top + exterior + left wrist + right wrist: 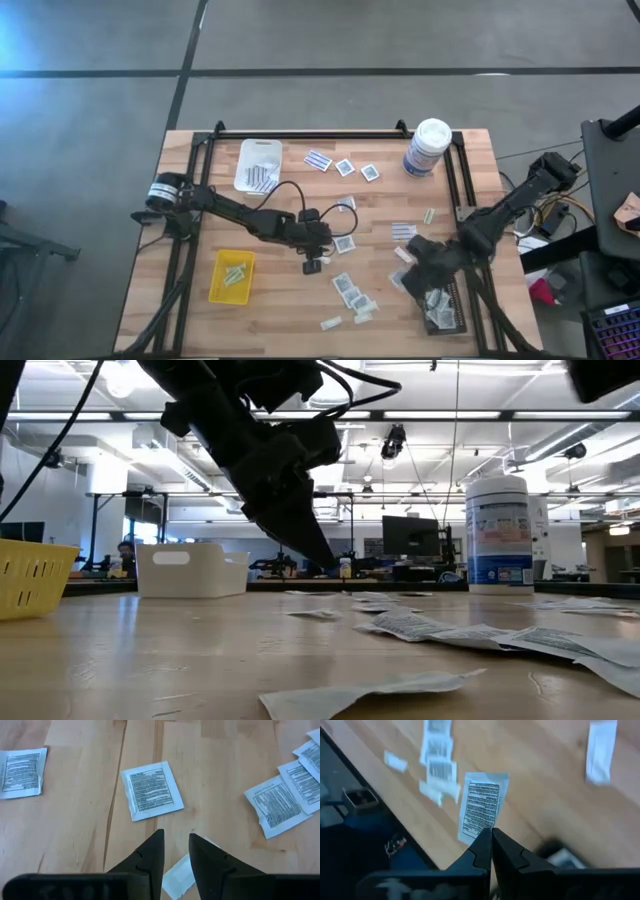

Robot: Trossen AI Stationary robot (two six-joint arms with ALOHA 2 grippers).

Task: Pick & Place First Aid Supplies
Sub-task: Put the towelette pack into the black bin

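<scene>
First aid supplies lie scattered over the wooden table: white square packets (347, 290), striped strips (318, 160) and pale narrow strips (331, 322). My left gripper (175, 840) stands open at mid table, its fingers on either side of a small pale strip (176, 877) that lies flat on the wood. They do not touch it. A printed square packet (151, 790) lies just beyond them. My right gripper (491, 834) hangs by the black tray (445, 322) at the near right, shut on a printed white packet (482, 807). My right gripper pinches the printed white packet by its edge (479, 831) between its two shut fingertips. The fingers slant down from above. The packet sticks out past the fingertips, lifted clear of the table, its printed face toward the camera.
A white tray (258, 165) with striped strips stands at the far left, a yellow tray (232, 277) with pale strips at the near left. A tall white canister (428, 147) stands at the far right. A black frame (330, 134) runs along the table's far edge.
</scene>
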